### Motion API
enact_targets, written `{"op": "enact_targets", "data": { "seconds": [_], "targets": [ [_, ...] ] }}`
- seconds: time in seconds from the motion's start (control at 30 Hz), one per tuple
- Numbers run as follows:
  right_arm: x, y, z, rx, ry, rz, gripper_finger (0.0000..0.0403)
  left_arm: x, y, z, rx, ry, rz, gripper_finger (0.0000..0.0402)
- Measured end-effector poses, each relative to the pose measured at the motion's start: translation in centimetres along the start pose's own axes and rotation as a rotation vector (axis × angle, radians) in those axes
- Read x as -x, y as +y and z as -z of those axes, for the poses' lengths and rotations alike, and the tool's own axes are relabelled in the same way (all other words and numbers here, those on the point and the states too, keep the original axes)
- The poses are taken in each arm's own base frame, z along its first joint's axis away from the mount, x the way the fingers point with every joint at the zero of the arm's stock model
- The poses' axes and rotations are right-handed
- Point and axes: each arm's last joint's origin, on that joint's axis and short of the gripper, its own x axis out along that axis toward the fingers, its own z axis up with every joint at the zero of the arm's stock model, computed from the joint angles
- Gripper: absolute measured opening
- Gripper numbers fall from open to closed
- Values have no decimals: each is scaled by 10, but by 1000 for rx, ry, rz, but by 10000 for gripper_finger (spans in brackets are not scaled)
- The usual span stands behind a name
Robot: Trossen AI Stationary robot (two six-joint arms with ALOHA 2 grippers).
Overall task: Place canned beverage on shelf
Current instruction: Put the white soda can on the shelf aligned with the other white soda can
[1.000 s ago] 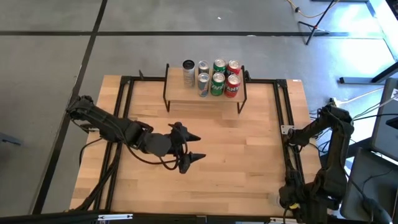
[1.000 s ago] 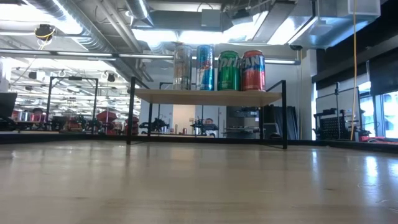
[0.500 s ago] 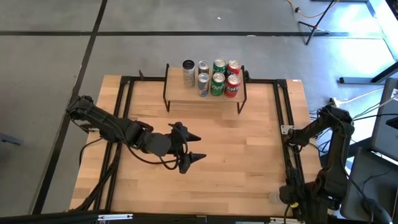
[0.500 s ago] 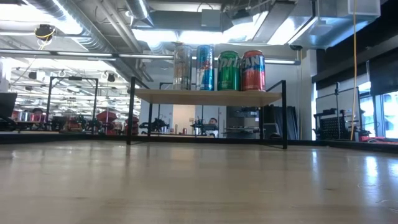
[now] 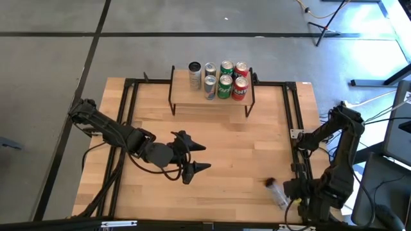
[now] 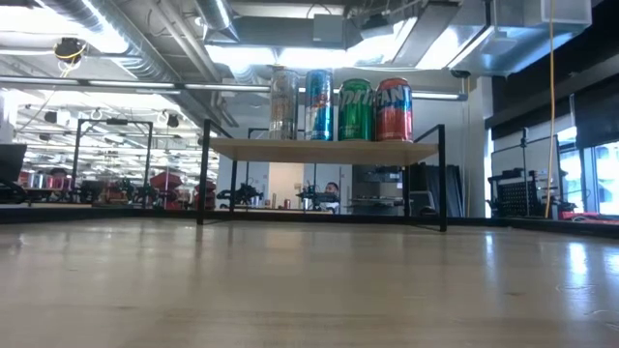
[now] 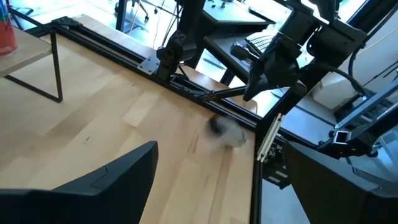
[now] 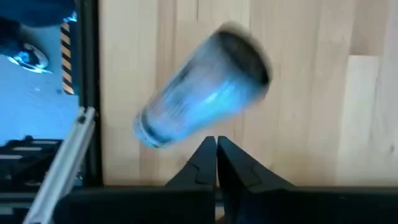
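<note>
Now a silvery-blue can point(image 8: 202, 90) is lying on its side at the table's near right edge, just beyond the right gripper point(image 8: 216, 144), whose fingers are pressing together on nothing. Likely light, smooth and prone to rolling, it is best gripped across its middle. Mid-table, the left gripper point(image 5: 192, 157) is hanging wide open, empty, well short of the shelf point(image 5: 192, 96).

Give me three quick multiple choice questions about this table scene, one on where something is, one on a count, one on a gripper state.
1. Where is the loose can?
A. on the shelf
B. lying on the tabletop by the right gripper
C. in the left gripper

2. How many cans stand on the shelf?
A. four
B. nine
C. seven

3. How are the right gripper's fingers?
A. shut, holding nothing
B. wide open
C. clamped on a can

Answers: 1 B, the high view shows it on its side near the table's right edge. 2 C, seven tops counted from above. 3 A, the right wrist view shows the fingertips together with the can beyond them.
</note>
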Motion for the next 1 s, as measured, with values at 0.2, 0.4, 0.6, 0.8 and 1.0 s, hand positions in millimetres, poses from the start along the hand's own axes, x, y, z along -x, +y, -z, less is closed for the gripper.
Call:
{"op": "enact_targets", "data": {
  "seconds": [0.2, 0.4, 0.6, 0.8, 1.0],
  "targets": [
    [3, -1, 1, -61, 40, -26, 51, 0, 1, 1, -8, 8, -11, 338],
    [4, 2, 1, -116, 65, -85, 146, 0, 2, 2, -19, 21, -22, 338],
    [-18, 6, -12, -207, -153, -75, 260, -2, 5, 1, -7, 11, -37, 338],
    [-79, -16, -10, -386, -28, 4, 341, -17, 3, 13, 12, 33, -67, 338],
    [-123, -31, -10, -529, 17, -78, 357, -26, 3, 21, 55, 47, -84, 338]
  ]
}}
